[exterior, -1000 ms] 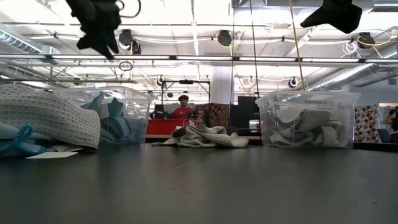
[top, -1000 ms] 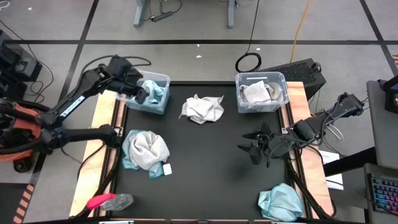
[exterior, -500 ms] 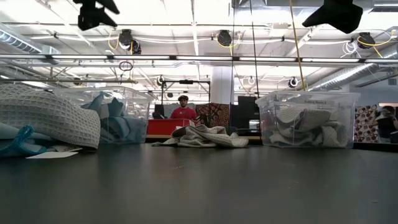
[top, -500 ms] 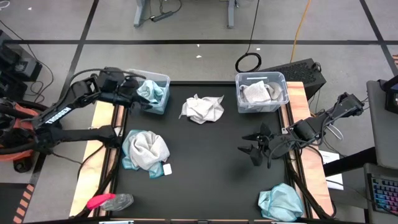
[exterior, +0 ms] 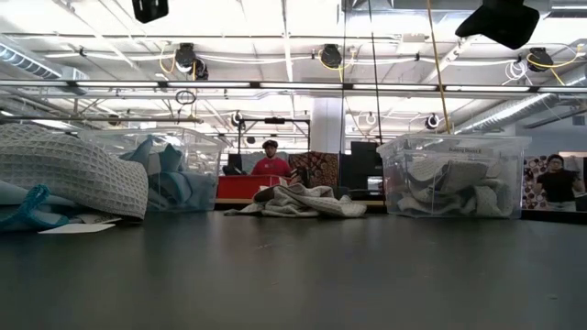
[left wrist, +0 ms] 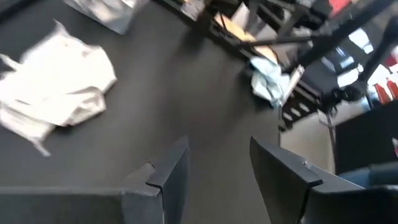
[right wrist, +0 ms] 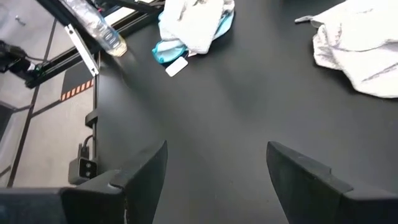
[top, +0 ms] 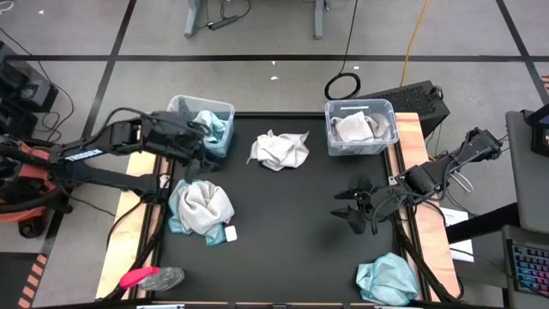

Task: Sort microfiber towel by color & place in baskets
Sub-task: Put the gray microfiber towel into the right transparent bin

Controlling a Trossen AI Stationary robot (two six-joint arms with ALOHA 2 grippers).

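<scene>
Our left gripper (top: 199, 156) hovers empty, fingers parted, just beside the teal-towel basket (top: 180, 109). The mixed towel heap (top: 202, 207) lies nearest it, the white towel (top: 280, 149) between both baskets. We should descend squarely and pinch one layer only. Our right gripper (top: 352, 210) waits, fingers spread wide.

In the low view both arms are cut off at twelve o'clock; only dark stubs show. The teal towel (top: 388, 280) at five o'clock on the counter (top: 283, 240) stops just short of the picture's edge. The left wrist view is blurred.
</scene>
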